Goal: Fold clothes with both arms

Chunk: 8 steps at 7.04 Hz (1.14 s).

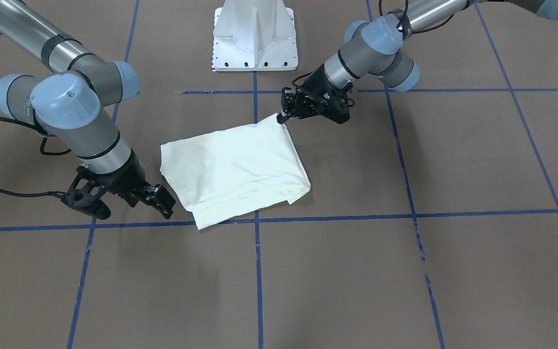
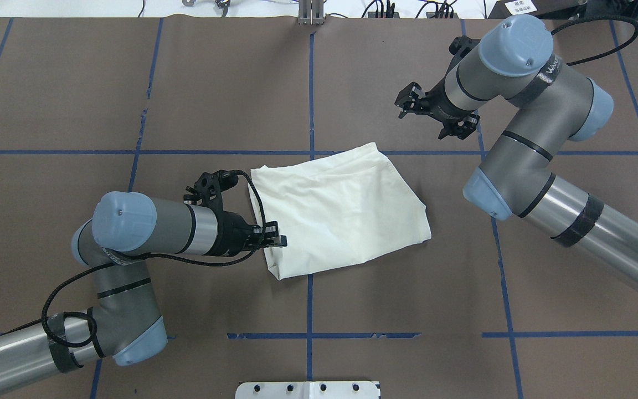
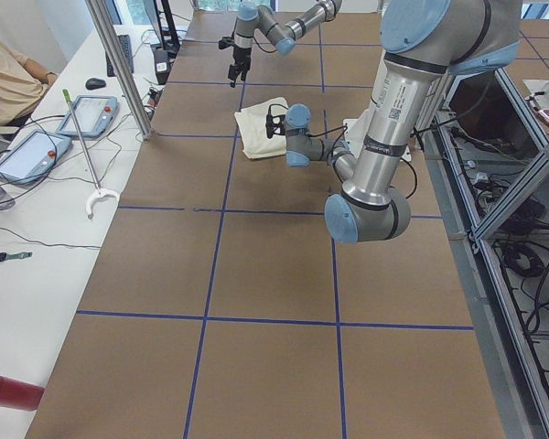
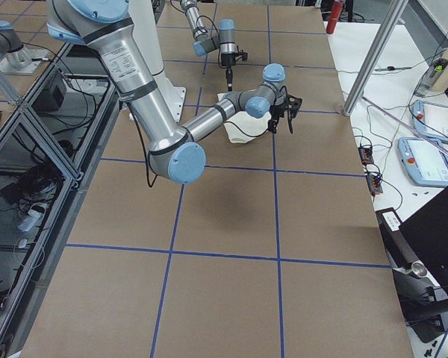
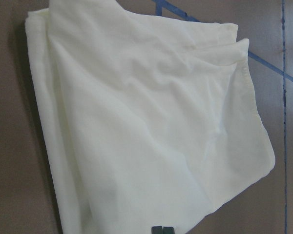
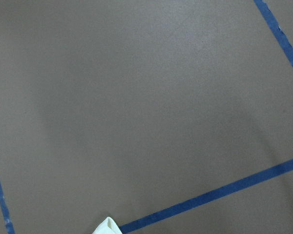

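The clothes are one cream-white shirt (image 1: 233, 169) (image 2: 341, 210) (image 5: 146, 122), folded into a rough rectangle on the brown table with its print hidden. My left gripper (image 1: 283, 118) (image 2: 279, 241) (image 5: 158, 229) is shut on the shirt's corner nearest the robot base, and that corner is slightly raised. My right gripper (image 1: 129, 203) (image 2: 432, 116) hangs open above bare table just off the shirt's far right side, touching nothing. The right wrist view shows mostly table, with a sliver of the shirt (image 6: 107, 227) at its bottom edge.
Blue tape lines (image 2: 310, 149) grid the table. The white base block (image 1: 255, 43) stands at the robot's side. Beside the table's left end are a metal pole (image 3: 119, 64), tablets (image 3: 27, 151) on a white bench and a seated person (image 3: 9, 78).
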### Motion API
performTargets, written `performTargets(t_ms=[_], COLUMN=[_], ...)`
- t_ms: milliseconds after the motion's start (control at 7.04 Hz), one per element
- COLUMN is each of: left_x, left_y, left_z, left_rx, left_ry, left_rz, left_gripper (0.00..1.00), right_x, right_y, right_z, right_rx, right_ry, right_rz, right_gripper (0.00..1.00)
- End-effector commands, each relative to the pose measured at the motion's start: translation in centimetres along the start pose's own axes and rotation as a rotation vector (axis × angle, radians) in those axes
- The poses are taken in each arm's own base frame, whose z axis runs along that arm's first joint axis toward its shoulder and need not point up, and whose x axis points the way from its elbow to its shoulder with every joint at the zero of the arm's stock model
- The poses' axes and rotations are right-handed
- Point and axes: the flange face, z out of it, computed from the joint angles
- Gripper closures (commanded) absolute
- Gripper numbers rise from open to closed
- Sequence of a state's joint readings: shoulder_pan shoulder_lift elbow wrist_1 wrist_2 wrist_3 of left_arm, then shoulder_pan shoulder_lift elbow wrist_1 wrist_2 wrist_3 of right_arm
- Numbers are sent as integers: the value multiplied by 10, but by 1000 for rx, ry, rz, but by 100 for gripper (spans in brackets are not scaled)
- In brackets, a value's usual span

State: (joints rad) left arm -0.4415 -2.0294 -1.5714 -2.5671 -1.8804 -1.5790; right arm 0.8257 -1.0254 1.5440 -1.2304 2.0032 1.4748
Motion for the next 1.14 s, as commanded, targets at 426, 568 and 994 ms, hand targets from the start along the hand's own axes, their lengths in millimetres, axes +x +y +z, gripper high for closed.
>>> performTargets(t_ms=[426,568,994], left_x=[-11,-25,-34], left_y=[28,32,40], left_z=[19,18,3], left_rx=[-49,-53,-67], left_ry=[-28,-47,-47], left_rz=[-41,-46,-45], left_gripper=[100,100,100], right_x=[5,5,1], right_y=[-1,-1,-1], right_z=[3,3,-1], right_rx=[3,3,5], right_ry=[7,7,0], right_rz=[2,2,0], right_gripper=[0,0,0])
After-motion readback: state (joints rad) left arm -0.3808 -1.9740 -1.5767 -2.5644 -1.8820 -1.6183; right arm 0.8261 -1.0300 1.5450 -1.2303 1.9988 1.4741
